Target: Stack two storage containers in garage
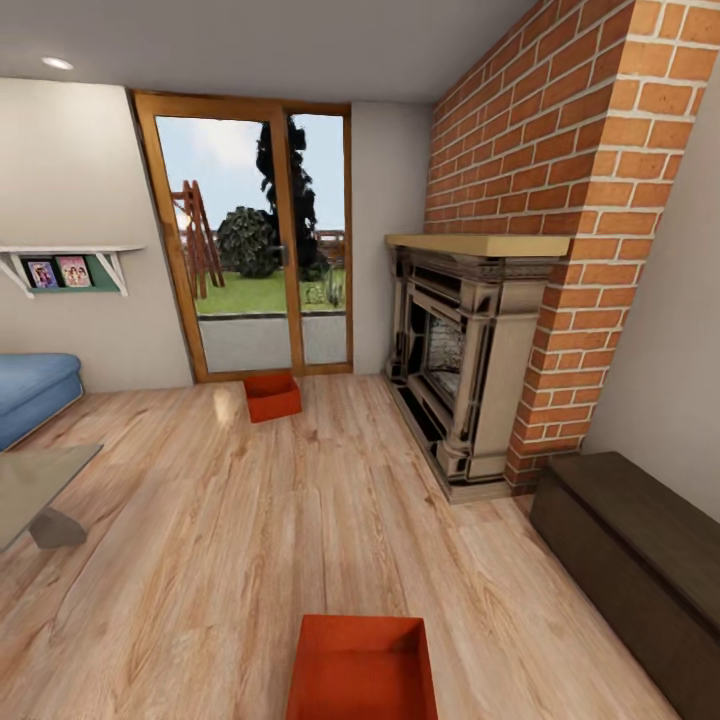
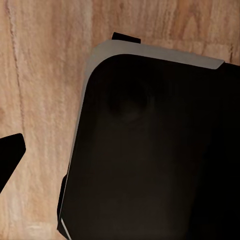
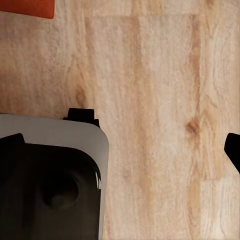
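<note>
**Living room: both containers on the wood floor, neither held**

Two orange-red storage containers are seen in the head view; the near container (image 1: 363, 668) lies on the light plank floor (image 1: 250, 520) at 6 o'clock, its far rim toward the room and its near end cut by the frame edge; the far container (image 1: 272, 395) rests at 12 o'clock, just before the glass doors (image 1: 262, 240), turned slightly askew. The two are well apart. A brick fireplace (image 1: 470, 370) stands at 2 o'clock; a dark bench (image 1: 640, 560) at 4 o'clock; a blue sofa (image 1: 35, 390) and a glass table (image 1: 35, 480) at 9 o'clock; a wall shelf (image 1: 70, 265) with pictures at 10 o'clock.

In the right wrist view an orange-red corner (image 3: 27, 7) is noted on the planks, apart from the dark robot base (image 3: 50, 185); which container it is cannot be told. In the left wrist view the base (image 2: 150, 150) is seen over planks.

Gripper state: for either gripper, only dark slivers are seen at the frame edges; whether the fingers stand apart or together cannot be told.
</note>
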Tool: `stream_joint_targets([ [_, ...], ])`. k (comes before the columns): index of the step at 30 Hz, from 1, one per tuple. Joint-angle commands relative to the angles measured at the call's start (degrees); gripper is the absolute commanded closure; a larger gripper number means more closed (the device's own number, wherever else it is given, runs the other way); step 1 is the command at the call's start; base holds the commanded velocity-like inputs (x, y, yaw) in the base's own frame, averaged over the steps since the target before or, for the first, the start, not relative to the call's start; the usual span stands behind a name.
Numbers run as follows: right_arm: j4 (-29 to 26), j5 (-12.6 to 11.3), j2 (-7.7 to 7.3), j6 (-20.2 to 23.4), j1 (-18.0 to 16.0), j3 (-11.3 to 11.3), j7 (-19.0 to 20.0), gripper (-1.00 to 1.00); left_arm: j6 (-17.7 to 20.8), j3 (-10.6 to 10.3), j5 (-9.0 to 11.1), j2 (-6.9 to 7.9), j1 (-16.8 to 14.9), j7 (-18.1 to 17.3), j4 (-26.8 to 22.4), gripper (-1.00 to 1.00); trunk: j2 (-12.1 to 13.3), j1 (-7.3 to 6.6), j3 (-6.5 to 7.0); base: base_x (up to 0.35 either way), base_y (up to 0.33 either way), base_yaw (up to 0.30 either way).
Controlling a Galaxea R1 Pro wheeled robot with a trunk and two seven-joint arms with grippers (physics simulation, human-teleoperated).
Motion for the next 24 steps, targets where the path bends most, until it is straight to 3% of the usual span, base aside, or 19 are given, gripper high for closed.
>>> stream_joint_targets([
  [1,0.16,-0.45,0.03,-0.30,-0.06,0.49,-0.01,-1.00,-0.11,0.01,0.22,-0.01,-0.01,0.09,-0.03,-1.00,-0.03,0.00,-0.05,0.002,0.000,0.012],
  [14,0.16,-0.53,0.03,-0.27,-0.06,0.18,-0.33,-1.00,-0.11,0.07,0.25,-0.01,-0.01,0.09,-0.02,-1.00,-0.03,0.00,-0.06,0.000,0.000,0.001],
  [24,0.16,-0.11,-0.05,-0.13,-0.06,0.75,0.27,-1.00,-0.11,0.12,0.28,-0.09,-0.01,0.09,0.03,-1.00,-0.03,0.00,-0.78,0.000,0.000,0.000],
])
